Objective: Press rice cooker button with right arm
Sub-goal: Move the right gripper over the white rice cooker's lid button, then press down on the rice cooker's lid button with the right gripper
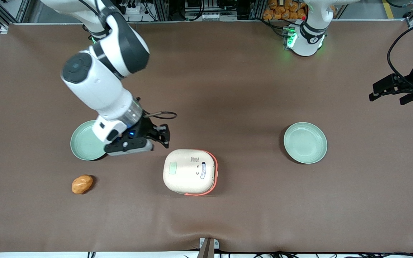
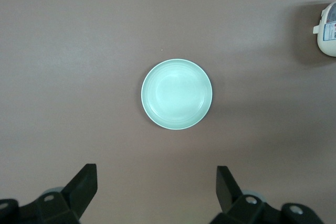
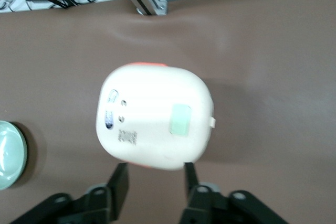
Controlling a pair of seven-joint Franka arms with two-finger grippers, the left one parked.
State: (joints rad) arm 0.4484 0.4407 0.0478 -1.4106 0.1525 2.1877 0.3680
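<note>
The rice cooker (image 1: pixel 190 172) stands lid-shut on the brown table, cream-white with salmon-orange trim. The pale mint-green button (image 1: pixel 172 167) is on the lid at the edge toward the working arm's end. The right arm's black gripper (image 1: pixel 160 138), with its blue light, hangs above the table just beside the cooker, slightly farther from the front camera than it. The right wrist view shows the cooker (image 3: pixel 152 124) and button (image 3: pixel 181 119) just ahead of the gripper (image 3: pixel 155 178), whose fingers (image 3: pixel 121 179) are open, empty and touching nothing.
A mint-green plate (image 1: pixel 84 145) lies partly under the right arm's wrist. A second plate (image 1: pixel 305 142) lies toward the parked arm's end. An orange-brown lump (image 1: pixel 82 184) lies nearer the front camera.
</note>
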